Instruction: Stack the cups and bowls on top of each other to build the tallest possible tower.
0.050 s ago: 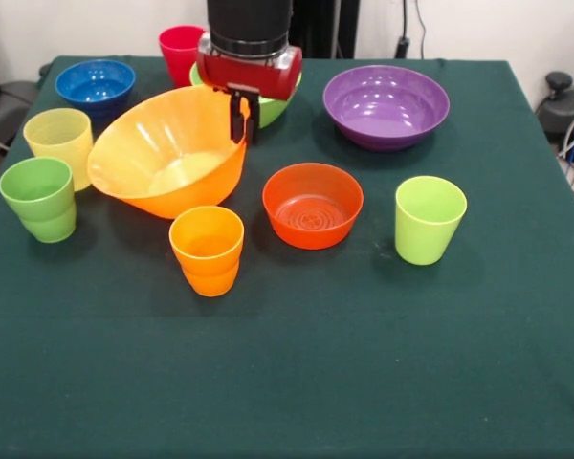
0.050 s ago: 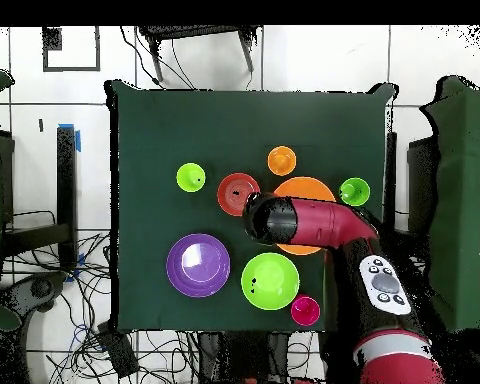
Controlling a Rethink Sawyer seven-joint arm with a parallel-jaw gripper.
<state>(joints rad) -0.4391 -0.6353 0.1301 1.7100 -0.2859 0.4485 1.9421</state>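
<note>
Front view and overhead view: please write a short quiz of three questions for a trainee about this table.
1. True or false: a cup stands inside the purple bowl.
2. Which bowl sits tilted? A. blue bowl B. large orange bowl C. red-orange bowl
3. In the front view, what colour is the rightmost cup?
Key: 1 false; 2 B; 3 lime.

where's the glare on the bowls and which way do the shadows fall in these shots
Front view: bright highlights inside the purple bowl and faint ones in the blue bowl; the lime cup and orange cup cast soft shadows down-left on the green cloth. Overhead view: a pale sheen inside the purple bowl, and the arm hides most of the large orange bowl.
</note>
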